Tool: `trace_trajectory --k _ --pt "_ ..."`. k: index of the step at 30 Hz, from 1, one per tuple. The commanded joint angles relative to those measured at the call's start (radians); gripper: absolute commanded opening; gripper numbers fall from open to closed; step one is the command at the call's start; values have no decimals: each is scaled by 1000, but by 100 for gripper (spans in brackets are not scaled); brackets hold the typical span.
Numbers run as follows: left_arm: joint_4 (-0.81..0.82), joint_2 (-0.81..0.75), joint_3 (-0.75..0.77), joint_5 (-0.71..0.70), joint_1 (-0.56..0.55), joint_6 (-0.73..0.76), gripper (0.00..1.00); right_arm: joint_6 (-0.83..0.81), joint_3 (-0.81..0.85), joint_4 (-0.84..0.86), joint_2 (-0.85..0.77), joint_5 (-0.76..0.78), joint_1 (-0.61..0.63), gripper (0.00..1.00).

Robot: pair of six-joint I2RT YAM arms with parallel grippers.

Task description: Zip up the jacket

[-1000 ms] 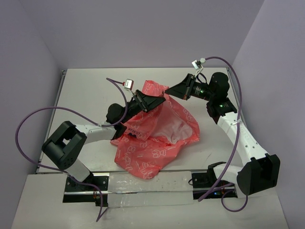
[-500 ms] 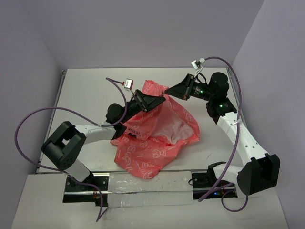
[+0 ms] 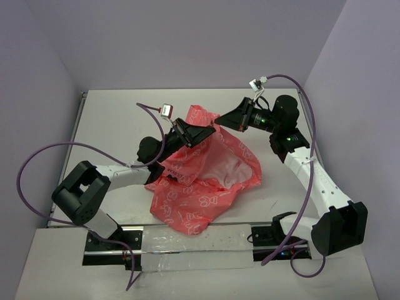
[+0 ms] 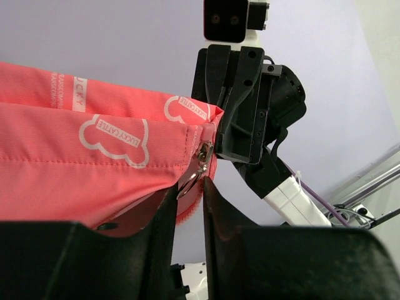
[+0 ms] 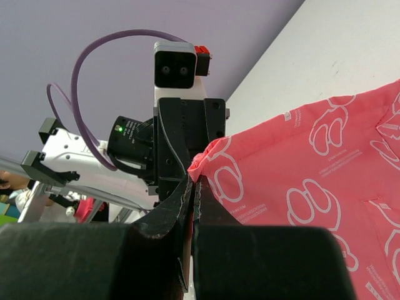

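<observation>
The jacket (image 3: 206, 178) lies heaped at the middle of the desk (image 3: 112, 119), with its far edge lifted off the surface and strung between the two tools.

The step in hand looks like closing the left tool on the zip pull. After that, the left tool (image 3: 189, 132) should draw the zip pull (image 4: 201, 159) straight along the line of teeth. It should pull away from the right tool (image 3: 220, 120), which has to hold the fabric taut so the slider does not bunch the cloth or jam.

The left arm reaches forward low across the desk, its wrist raised over the heap. Its tool is pinched narrow, and the metal pull seems to be at the fingertips, not yet gripped. The right arm stretches up the right side and bends inward at the wrist, pointing left. Its tool is closed tight on the jacket's upper corner, almost meeting the left tool.
</observation>
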Motion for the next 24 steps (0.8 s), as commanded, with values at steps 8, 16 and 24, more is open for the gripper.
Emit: trace_trajectory --k 8,16,24 --pt "540 -40 -19 -41 5 7 16 -7 68 28 -20 0 10 0" --pt "526 -59 -27 -43 6 13 28 -6 70 27 -16 -2 10 0" --pt "535 -54 -22 -52 12 -3 41 -7 68 27 -16 -3 12 0"
